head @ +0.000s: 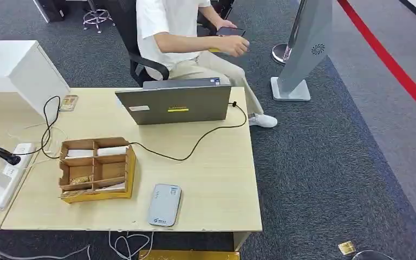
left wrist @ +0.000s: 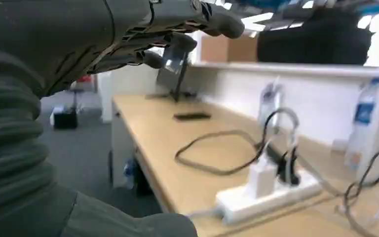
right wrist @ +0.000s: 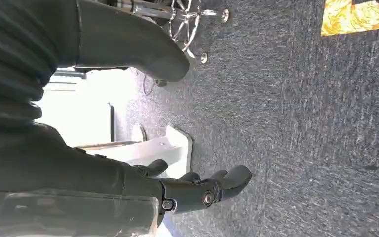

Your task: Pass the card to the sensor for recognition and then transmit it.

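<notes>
cards (head: 81, 153): filed in the cardboard organiser (head: 95, 168) just left of the sensor (head: 164, 204) (short reach, presumably); left hand (left wrist: 177, 34) and right hand (right wrist: 197, 190) both released, holding nothing.

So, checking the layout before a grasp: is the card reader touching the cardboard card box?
Apart. The head view shows bare table between the card reader and the cardboard card box.
</notes>
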Robot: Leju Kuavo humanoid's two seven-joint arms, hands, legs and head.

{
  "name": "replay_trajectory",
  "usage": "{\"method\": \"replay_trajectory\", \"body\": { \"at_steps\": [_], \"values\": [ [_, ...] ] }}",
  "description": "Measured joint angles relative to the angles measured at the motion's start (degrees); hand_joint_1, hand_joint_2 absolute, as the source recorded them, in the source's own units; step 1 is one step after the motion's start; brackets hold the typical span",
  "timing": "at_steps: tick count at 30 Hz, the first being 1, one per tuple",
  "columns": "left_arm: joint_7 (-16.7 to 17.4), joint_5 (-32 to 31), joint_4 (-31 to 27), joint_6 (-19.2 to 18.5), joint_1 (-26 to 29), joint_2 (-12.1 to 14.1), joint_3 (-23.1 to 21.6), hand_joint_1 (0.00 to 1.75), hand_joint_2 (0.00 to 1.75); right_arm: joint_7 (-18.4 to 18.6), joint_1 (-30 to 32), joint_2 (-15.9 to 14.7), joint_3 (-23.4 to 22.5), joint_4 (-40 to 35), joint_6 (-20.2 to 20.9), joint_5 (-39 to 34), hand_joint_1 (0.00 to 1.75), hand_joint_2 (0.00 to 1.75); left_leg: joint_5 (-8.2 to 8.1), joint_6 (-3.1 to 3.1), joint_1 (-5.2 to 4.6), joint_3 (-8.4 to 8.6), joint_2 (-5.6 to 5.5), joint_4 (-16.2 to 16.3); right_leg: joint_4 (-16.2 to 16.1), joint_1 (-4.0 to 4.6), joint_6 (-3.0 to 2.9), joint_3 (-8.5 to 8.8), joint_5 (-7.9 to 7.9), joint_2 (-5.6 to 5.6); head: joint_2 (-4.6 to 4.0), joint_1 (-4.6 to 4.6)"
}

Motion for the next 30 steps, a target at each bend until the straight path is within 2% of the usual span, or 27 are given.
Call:
{"method": "replay_trajectory", "body": {
  "at_steps": [2,5,7,13,15,16,17,18,19,20,22,23,26,29,30],
  "values": [
    [-2.3,-0.3,4.6,-4.8,-1.7,-2.9,5.8,0.00,1.75,0.0,0.0,0.0,0.2,0.0,0.1,0.2,0.00,1.75,0.00,0.00,0.01,0.01,0.01,0.0,0.0,0.02,0.00,-0.01,0.00,0.02,0.00,-0.02],
    [-4.1,-0.8,9.4,-5.5,-3.1,-5.8,11.8,0.00,1.75,-0.1,0.0,0.0,0.2,0.0,0.2,0.4,0.00,1.75,0.00,0.00,0.02,0.01,-0.01,0.0,0.0,0.02,0.00,-0.03,0.00,-0.01,0.00,-0.02],
    [-4.3,-0.9,11.1,-5.7,-3.9,-6.8,14.0,0.00,1.75,-0.2,-0.1,-0.1,0.2,0.0,0.2,0.4,0.00,1.75,0.00,0.00,0.02,0.00,-0.05,0.0,0.0,0.02,0.00,-0.01,0.00,-0.04,0.00,-0.02],
    [-4.3,-0.9,11.2,-5.8,-4.0,-6.9,14.1,0.00,1.75,-0.2,-0.1,-0.1,0.2,0.0,0.2,0.4,0.00,1.75,0.00,0.00,0.02,-0.01,-0.05,0.0,0.0,0.02,0.00,-0.01,-0.01,-0.04,0.00,-0.02],
    [-3.0,-1.7,12.6,-7.9,-4.9,-7.9,16.0,0.00,1.75,-0.2,-0.1,-0.1,0.3,0.0,0.2,0.5,0.00,1.75,0.00,0.00,0.02,-0.01,-0.08,0.0,0.0,0.02,0.00,0.03,-0.01,-0.04,0.00,0.00],
    [-0.3,-9.2,21.5,-0.4,-7.4,-8.9,20.6,0.00,1.75,-0.2,-0.1,-0.1,0.7,0.0,0.5,1.2,0.00,1.75,-0.05,0.00,-0.02,0.03,-0.08,0.0,0.0,-0.02,0.04,0.09,-0.03,-0.04,0.00,0.00],
    [4.4,-16.0,40.4,11.5,-9.5,-8.2,25.3,0.00,1.75,-0.7,-0.1,-0.1,1.5,0.0,0.9,2.2,0.00,1.75,-0.05,0.01,-0.11,0.09,-0.09,0.0,0.0,-0.11,0.15,0.09,-0.10,-0.04,0.00,-0.02],
    [6.4,-16.4,47.6,12.6,-10.1,-7.5,26.6,0.00,0.00,-0.8,-0.1,-0.1,1.7,0.0,1.1,2.3,0.00,1.75,-0.05,0.02,-0.11,0.08,-0.12,0.0,0.0,-0.12,0.16,0.11,-0.11,-0.06,0.00,0.00],
    [8.1,-16.3,52.7,11.8,-10.7,-7.1,27.5,0.00,0.00,-1.0,-0.1,-0.1,1.8,0.0,1.2,2.5,0.00,1.75,-0.07,0.04,-0.13,0.08,-0.13,0.0,0.0,-0.13,0.17,0.12,-0.11,-0.09,0.00,0.00],
    [11.2,-16.2,59.1,9.6,-11.4,-6.4,28.7,0.00,0.00,-1.3,-0.2,-0.1,2.2,0.0,1.3,2.9,0.00,1.75,-0.06,0.04,-0.15,0.08,-0.15,0.0,0.0,-0.15,0.17,0.14,-0.11,-0.12,0.00,-0.02],
    [16.3,-16.5,67.5,7.1,-12.4,-5.5,30.2,0.00,0.00,-1.7,-0.2,-0.1,2.8,0.0,1.5,3.1,0.00,1.75,-0.07,0.05,-0.15,0.07,-0.15,0.0,0.0,-0.15,0.18,0.14,-0.10,-0.13,0.00,-0.02],
    [17.5,-16.8,71.1,6.7,-12.7,-5.5,30.5,0.00,0.00,-1.8,-0.2,-0.2,3.0,0.0,1.6,3.1,0.00,1.75,-0.08,0.07,-0.15,0.07,-0.14,0.0,0.0,-0.15,0.18,0.14,-0.10,-0.13,0.00,0.02],
    [18.5,-17.0,78.0,6.5,-13.6,-4.9,31.2,0.00,0.00,-1.9,-0.3,-0.2,3.2,0.0,1.6,3.2,0.00,1.75,-0.09,0.08,-0.15,0.07,-0.15,0.1,0.0,-0.15,0.19,0.16,-0.09,-0.13,0.00,0.09],
    [18.6,-17.1,82.2,6.3,-14.4,-4.1,31.5,0.00,0.00,-1.9,-0.3,-0.3,3.5,0.0,1.6,3.2,0.00,1.75,-0.11,0.11,-0.14,0.10,-0.15,0.1,0.0,-0.14,0.19,0.16,-0.09,-0.12,0.00,0.04],
    [18.7,-17.1,83.2,6.3,-14.5,-3.8,31.7,0.00,1.75,-1.9,-0.3,-0.3,3.6,0.0,1.6,3.2,0.00,1.75,-0.11,0.11,-0.14,0.11,-0.14,0.1,0.0,-0.14,0.19,0.16,-0.09,-0.11,0.00,0.02]
  ]
}}
